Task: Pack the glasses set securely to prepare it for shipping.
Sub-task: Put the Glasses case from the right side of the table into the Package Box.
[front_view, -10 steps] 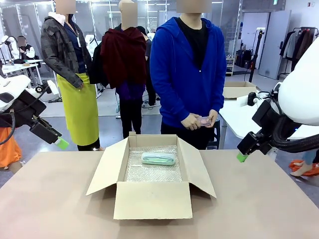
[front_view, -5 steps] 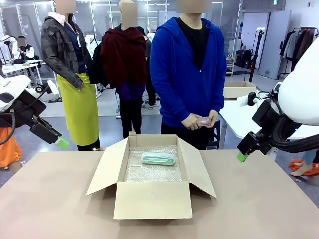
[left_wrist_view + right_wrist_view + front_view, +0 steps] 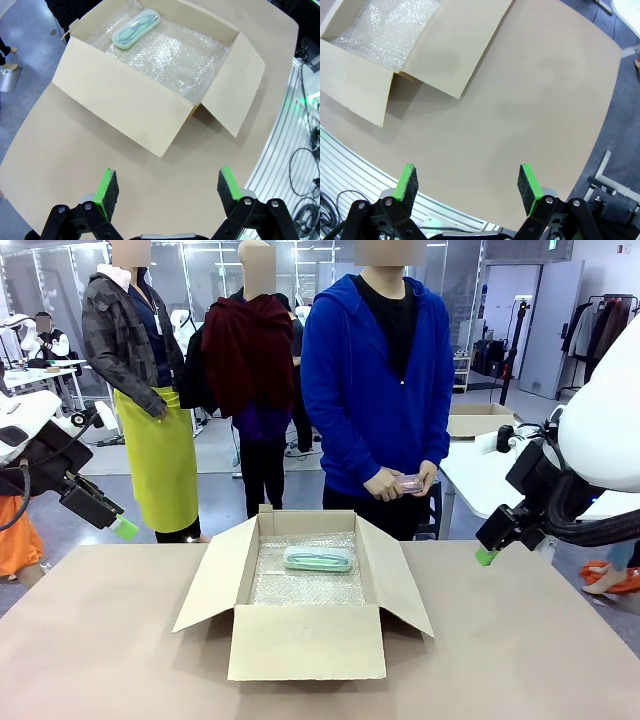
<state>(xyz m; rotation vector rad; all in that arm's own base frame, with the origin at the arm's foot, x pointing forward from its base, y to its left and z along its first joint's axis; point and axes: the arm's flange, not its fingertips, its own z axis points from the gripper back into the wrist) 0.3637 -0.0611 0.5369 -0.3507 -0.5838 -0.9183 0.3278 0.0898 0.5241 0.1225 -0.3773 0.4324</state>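
Close to us, our left gripper (image 3: 166,186) hangs over the flat tan table (image 3: 60,150). Its two green-padded fingers are wide apart and nothing is between them. Our right gripper (image 3: 466,184) hangs over its own side of the table, with its fingers spread wide too and holding nothing. From the front each gripper is partly turned away, so we make out just one green pad on each. Both white arms are cut off by the picture's edges.

In the middle of the table sits the brown cardboard box (image 3: 305,642), open, with its flaps folded out. Its near flap hides the front part of the floor inside. A sheet of clear, bumpy bubble wrap (image 3: 300,585) lines the bottom. On the wrap, close to the far wall, lies the pale mint-green glasses case (image 3: 317,559). It is long, smooth, flat on its back and round at the ends.

Behind the box stands a person in a blue hooded jacket (image 3: 375,390). The person's hands (image 3: 385,483) hold the pale pink see-through glasses case (image 3: 410,482) at the waist, well away from the box. Fingers cover much of it, so its shape is hard to make out
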